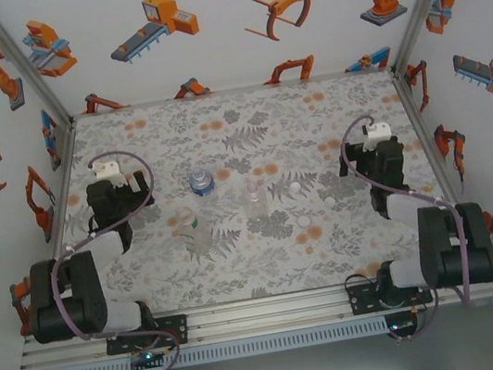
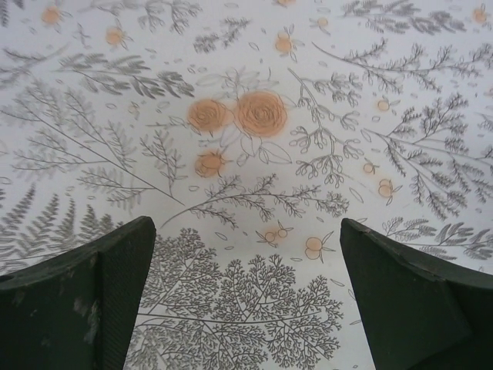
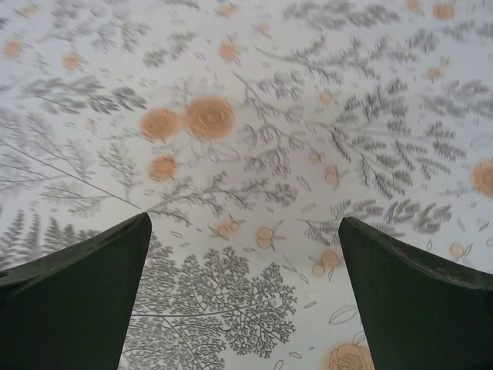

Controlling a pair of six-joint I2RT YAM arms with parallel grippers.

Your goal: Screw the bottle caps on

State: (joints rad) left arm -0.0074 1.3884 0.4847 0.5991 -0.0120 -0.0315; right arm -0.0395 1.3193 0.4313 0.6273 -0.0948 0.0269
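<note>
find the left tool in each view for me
top external: left tool at the left side, over the floral cover.
left wrist: its open fingers at both bottom corners.
right wrist: dark fingers here belong to the right tool.
shared landmark: the floral cover.

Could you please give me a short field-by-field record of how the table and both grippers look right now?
surface: floral-print table
bottles: blue-label bottle and two plain clear bottles, standing mid-table
caps: three white bottle caps, loose on the table to the right of the bottles
left gripper: open, holding nothing, above bare print
right gripper: open, holding nothing, above bare print
task state: no cap picked up yet
</note>
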